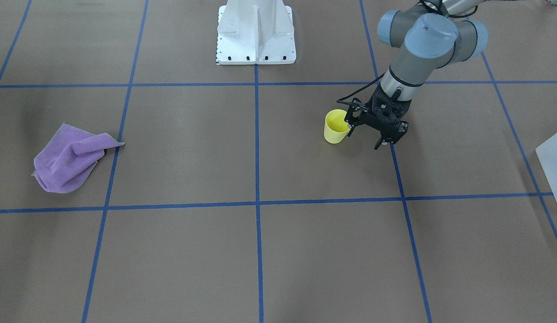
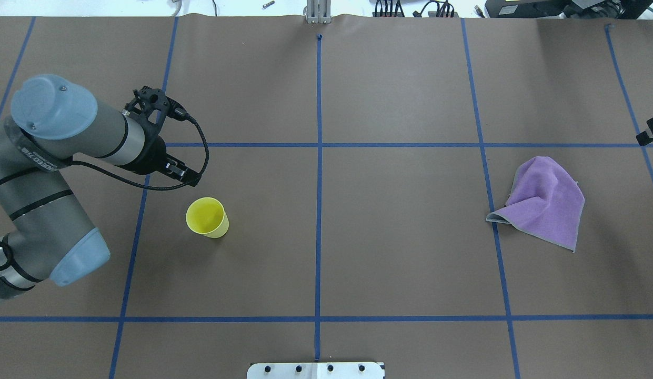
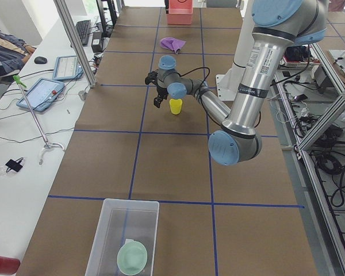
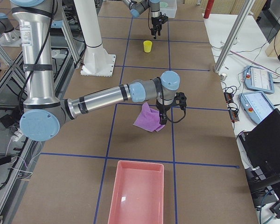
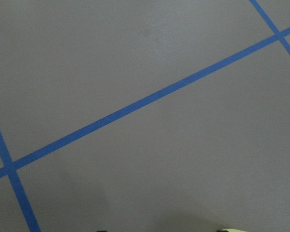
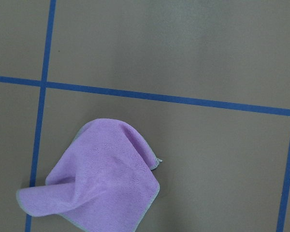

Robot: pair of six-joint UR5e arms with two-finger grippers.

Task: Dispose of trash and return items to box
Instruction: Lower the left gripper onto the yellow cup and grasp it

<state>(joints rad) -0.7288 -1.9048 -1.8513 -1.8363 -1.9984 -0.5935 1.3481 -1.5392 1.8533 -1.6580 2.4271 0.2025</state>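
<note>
Approach step: left gripper (image 1: pixel 364 140), jaws released, hangs beside the yellow cup (image 1: pixel 335 127); next, presumably, straddle its wall, clench, carry to the box (image 3: pixel 123 236). Right gripper (image 4: pixel 162 120): jaw state cannot be told.

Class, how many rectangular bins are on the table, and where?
2. The translucent box sits at the robot's left end; the pink tray sits at its right end. More may lie off-camera.

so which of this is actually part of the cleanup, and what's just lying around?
Job:
cup
cloth
box
green dish, already in the box
pink tray, likely for trash

Lying about:
tablets, keyboard and mouse on the side bench
robot base
</note>
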